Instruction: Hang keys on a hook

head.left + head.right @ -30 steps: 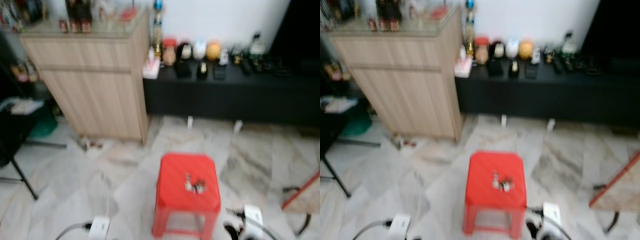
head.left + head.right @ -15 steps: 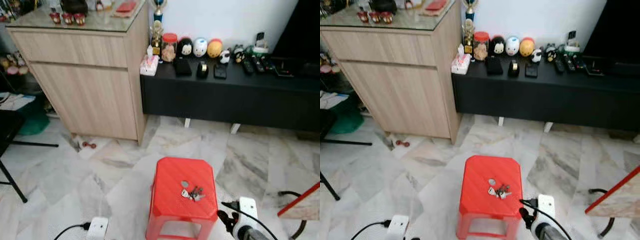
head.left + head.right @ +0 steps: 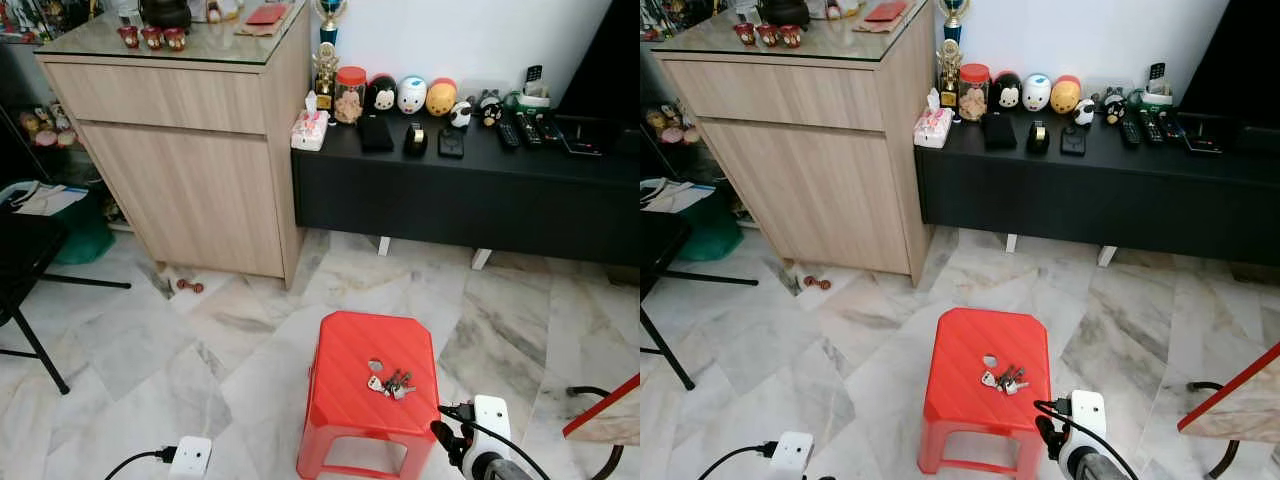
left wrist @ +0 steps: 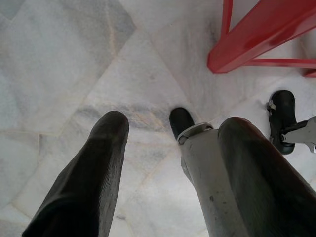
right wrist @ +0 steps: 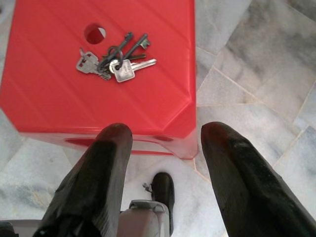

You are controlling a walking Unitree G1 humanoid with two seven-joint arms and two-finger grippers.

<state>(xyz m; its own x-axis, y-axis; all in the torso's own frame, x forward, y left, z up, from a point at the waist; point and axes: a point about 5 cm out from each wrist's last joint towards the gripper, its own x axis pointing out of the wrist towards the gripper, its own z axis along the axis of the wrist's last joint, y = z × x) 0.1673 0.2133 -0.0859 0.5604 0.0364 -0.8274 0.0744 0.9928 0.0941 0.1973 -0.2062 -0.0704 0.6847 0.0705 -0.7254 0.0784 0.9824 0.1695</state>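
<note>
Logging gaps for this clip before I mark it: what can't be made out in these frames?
- A hook for the keys: none can be made out in the head views.
- Items on the black console: too small to identify.
- Cabinet top: cut off by the upper edge.
- Right gripper: open above the red stool edge; its arm is cut off by the lower edge in the head views.
- Left gripper: open over the floor.

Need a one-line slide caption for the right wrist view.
Open right pincer hovers above the floor beside the red plastic stool, where the bunch of metal keys lies next to its round hole.
</note>
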